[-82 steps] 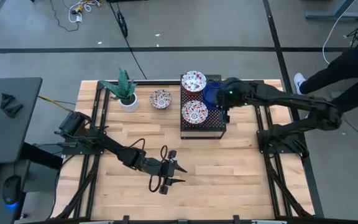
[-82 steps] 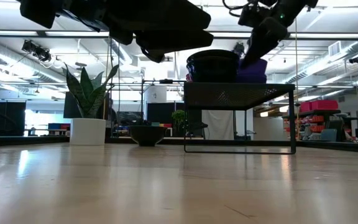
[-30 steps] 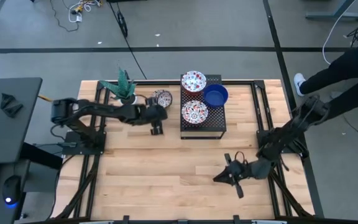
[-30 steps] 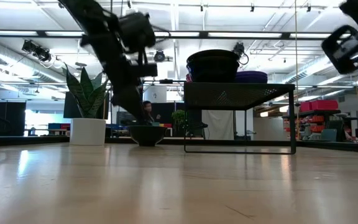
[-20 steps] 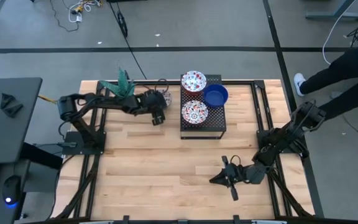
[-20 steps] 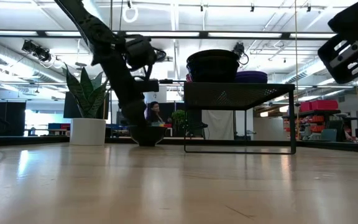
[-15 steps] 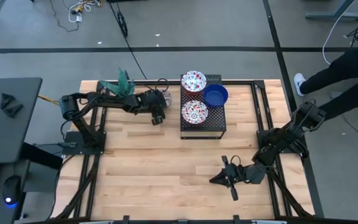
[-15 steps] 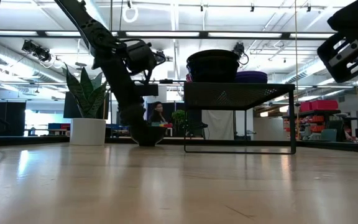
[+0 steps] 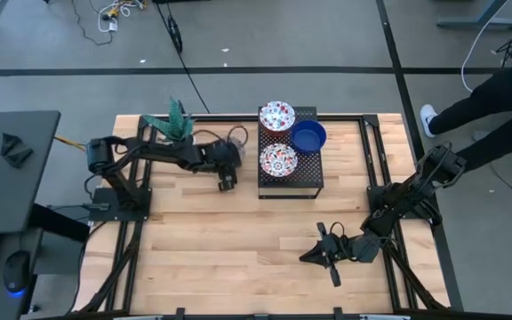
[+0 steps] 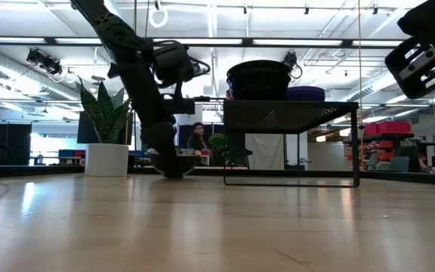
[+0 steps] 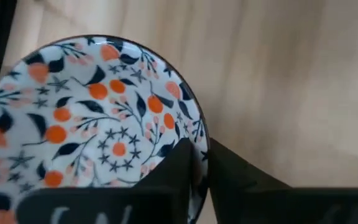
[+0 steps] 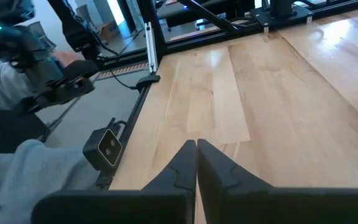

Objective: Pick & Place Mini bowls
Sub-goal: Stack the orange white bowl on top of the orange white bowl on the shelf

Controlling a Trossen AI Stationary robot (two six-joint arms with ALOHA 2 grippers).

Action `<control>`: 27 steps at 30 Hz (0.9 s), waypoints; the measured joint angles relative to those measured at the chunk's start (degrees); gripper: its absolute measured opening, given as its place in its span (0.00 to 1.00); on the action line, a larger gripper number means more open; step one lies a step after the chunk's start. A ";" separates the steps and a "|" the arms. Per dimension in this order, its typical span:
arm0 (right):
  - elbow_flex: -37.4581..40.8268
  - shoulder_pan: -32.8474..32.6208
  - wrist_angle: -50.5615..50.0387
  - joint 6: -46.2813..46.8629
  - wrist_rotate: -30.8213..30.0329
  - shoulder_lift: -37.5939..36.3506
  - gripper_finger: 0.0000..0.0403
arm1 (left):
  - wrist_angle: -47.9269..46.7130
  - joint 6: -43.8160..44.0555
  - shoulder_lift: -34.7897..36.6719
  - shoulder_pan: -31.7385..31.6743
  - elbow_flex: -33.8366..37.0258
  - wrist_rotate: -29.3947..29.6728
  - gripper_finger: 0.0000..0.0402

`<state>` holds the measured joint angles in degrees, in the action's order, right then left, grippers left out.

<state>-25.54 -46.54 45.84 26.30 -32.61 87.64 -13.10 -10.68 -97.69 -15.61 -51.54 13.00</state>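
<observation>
Left claw (image 11: 194, 163) pinches the rim of the floral bowl (image 11: 92, 118) on the surface beside the black rack (image 9: 290, 182), rack lying to its right (right claw (image 9: 320, 255) clenched, empty, well apart, farther off).

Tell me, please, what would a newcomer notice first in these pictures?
Probably the black rack at the table's far middle, carrying two floral bowls and a blue bowl. Just left of it, the left tool pinches the rim of another floral bowl beside the plant pot. The right tool waits shut over the near right of the table.
</observation>
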 joint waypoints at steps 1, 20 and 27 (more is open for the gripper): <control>0.00 0.00 0.00 0.00 0.00 0.00 0.04 | -1.06 1.44 0.17 1.25 -0.16 0.21 0.10; 0.02 1.67 0.34 -1.60 -1.67 -0.02 0.04 | -9.30 29.27 9.79 41.62 -5.87 -1.83 0.03; 0.02 2.89 1.63 -3.24 -1.43 -0.04 0.04 | -9.14 14.90 5.15 44.33 -24.10 -1.16 0.03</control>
<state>-25.52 -43.65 47.48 23.06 -34.04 87.59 -22.24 4.22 -92.54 28.72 -75.64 11.84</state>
